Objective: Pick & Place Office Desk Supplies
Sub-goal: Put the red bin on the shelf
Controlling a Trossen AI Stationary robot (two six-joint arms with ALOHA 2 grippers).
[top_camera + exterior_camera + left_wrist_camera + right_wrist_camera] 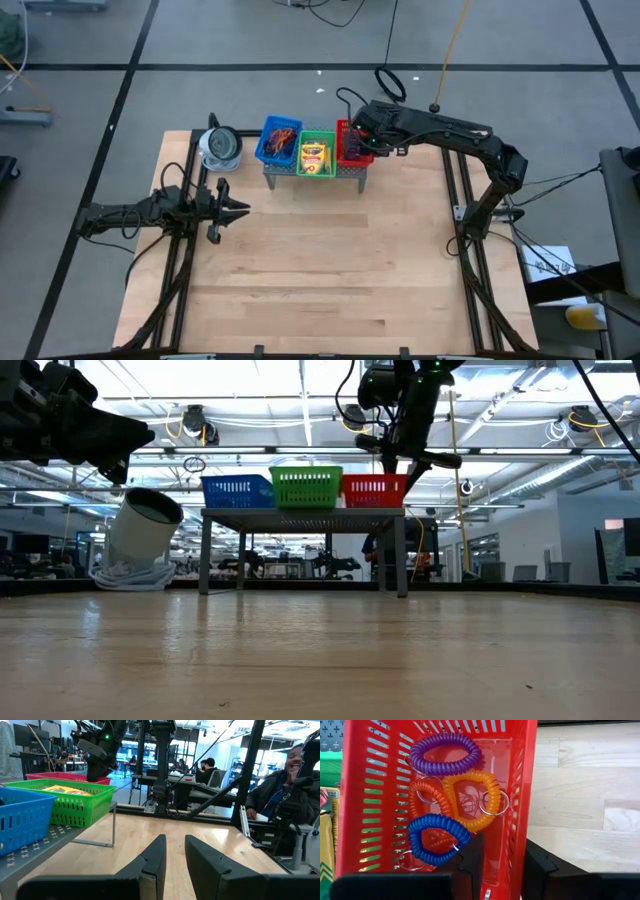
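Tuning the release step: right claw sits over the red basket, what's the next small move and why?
Probably lift straight up: the right claw hangs low inside the red basket, straddling its wall, with nothing seen between its fingers; the coil keyrings lie loose on the basket floor.

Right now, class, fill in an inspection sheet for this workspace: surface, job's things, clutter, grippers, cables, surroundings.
Surface: wooden table, front part bare.
Job's things: red basket holds purple coil, orange coil, yellow-orange coil and blue coil, some with key rings; green basket holds crayon boxes; blue basket holds rubber bands; all on a grey shelf.
Clutter: round white-grey object beside the shelf.
Grippers: right gripper open over the red basket, empty; left gripper open, empty, left side.
Cables: cables on the floor behind the table.
Surroundings: seated people beyond the table.
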